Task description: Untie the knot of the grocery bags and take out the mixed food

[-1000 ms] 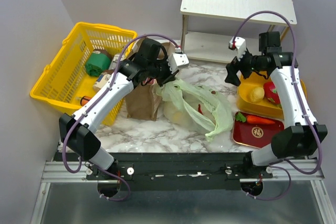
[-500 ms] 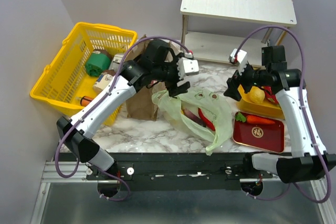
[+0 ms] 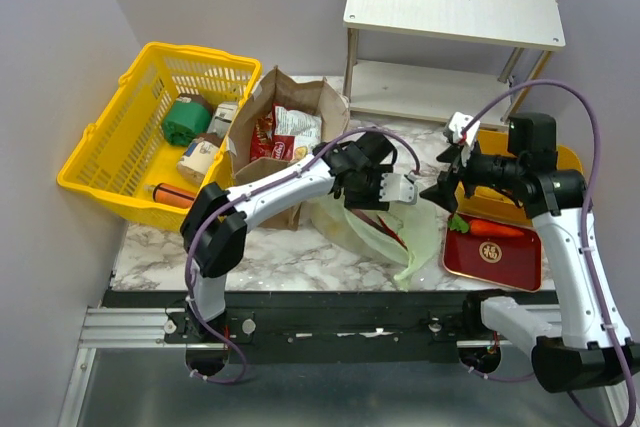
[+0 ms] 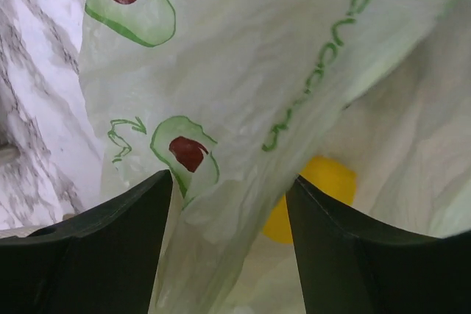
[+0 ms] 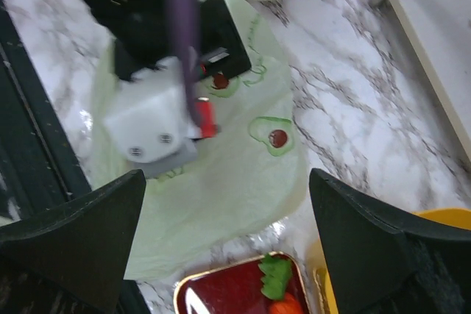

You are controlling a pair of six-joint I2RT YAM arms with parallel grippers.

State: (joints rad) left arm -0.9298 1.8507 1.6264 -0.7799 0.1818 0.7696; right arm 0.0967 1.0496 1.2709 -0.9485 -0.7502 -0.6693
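The pale green plastic bag (image 3: 425, 232) lies slack on the marble, its mouth loose; no bunched knot shows. My left gripper (image 3: 372, 207) points down into it. In the left wrist view the gripper (image 4: 229, 189) is open, with a fold of the bag (image 4: 243, 71) standing between the fingers and a yellow fruit (image 4: 313, 196) showing through the plastic. A red chili (image 3: 395, 232) shows in the bag. My right gripper (image 3: 442, 190) is open and empty, hovering at the bag's right edge (image 5: 250, 159). The brown paper bag (image 3: 285, 202) stands open with red snack packets (image 3: 264, 137).
A yellow mesh basket (image 3: 110, 147) with a green can (image 3: 185, 119) stands at the left. A red tray (image 3: 500, 257) holds a carrot (image 3: 492, 229); it also shows in the right wrist view (image 5: 221, 295). A white shelf (image 3: 450, 7) stands behind.
My left arm swung right from the brown paper bag and dropped into the green bag. My right gripper moved toward the front of the table and slightly up, nearer the bag. The green bag has flattened.
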